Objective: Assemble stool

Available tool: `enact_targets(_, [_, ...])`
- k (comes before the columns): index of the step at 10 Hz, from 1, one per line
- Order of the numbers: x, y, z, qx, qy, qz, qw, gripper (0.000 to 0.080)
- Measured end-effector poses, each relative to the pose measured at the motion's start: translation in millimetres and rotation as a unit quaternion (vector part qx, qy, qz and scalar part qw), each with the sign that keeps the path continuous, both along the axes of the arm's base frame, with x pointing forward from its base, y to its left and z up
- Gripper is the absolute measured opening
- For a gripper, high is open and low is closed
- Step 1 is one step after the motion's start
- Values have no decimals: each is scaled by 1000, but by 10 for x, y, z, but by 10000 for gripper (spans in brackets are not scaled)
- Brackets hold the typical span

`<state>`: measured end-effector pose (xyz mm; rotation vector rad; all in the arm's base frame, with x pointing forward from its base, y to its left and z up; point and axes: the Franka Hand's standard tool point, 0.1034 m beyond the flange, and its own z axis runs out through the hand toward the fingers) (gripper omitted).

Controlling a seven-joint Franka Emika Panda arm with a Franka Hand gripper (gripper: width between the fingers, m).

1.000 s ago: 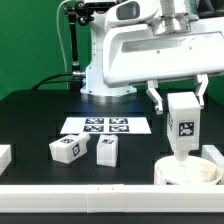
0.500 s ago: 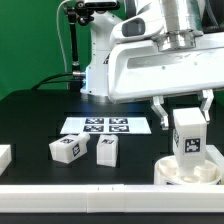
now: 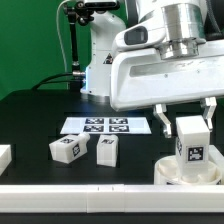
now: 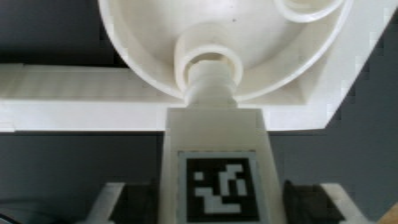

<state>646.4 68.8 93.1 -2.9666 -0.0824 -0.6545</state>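
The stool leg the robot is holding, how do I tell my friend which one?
Look for the round white seat at the exterior view's right. One leg stands upright on it, gripped by the gripper. The other two legs lie loose on the table.

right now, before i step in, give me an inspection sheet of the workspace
surface: black table, marker board lying flat mid-table
job's things: seat at the exterior view's right; held leg upright, tip at a seat socket; first loose leg and second loose leg on the table, apart
clutter: nothing seen
grippers: gripper shut on the held leg
cables: black cable behind the arm's base
surroundings: white border rail along the front, green backdrop
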Motion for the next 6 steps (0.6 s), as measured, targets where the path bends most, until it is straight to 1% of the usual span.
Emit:
enact_targets(3, [-35, -2, -62, 0, 3, 0, 1000, 337])
enact_targets(6, [-33, -28, -76, -5, -22, -3, 1000, 337])
